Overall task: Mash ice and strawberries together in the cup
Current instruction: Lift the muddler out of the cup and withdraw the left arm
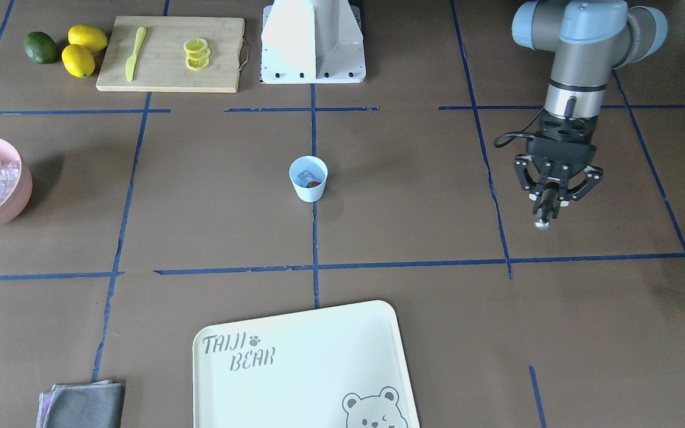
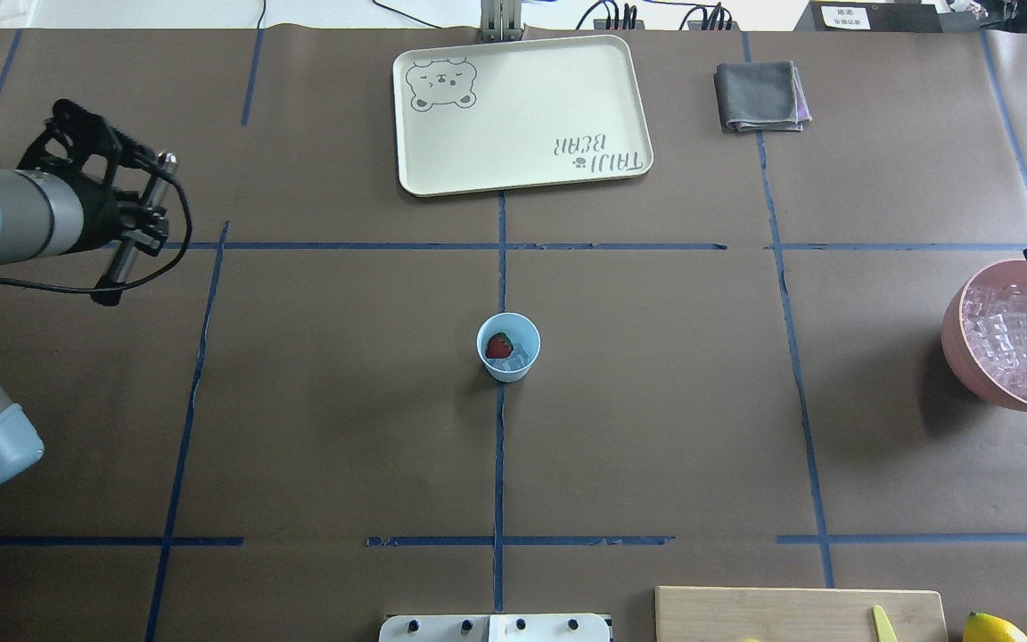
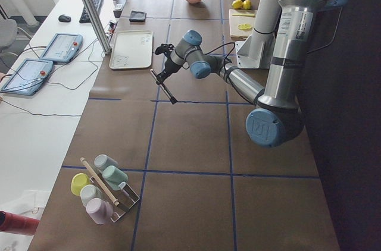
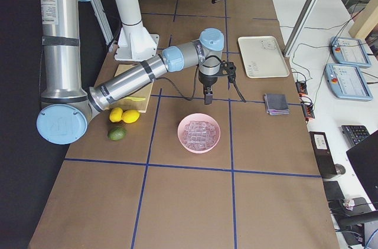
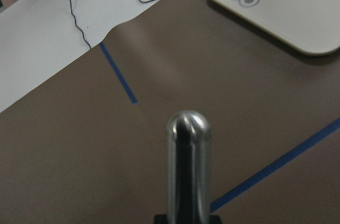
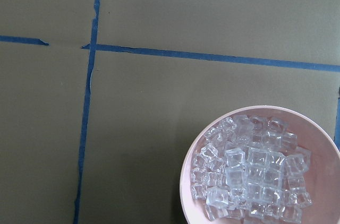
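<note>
Bright, even light, soft shadows; the near metal rod [image 5: 188,171] looks blurred.

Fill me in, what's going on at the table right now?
The left gripper is shut on a metal rod, held above the table off to the robot's left, well away from the cup. The cup stands in the middle with a strawberry and ice inside, and the berry looks whole. The right gripper hovers near the edge of the pink bowl, which holds more cubes. Its fingers are open.
</note>
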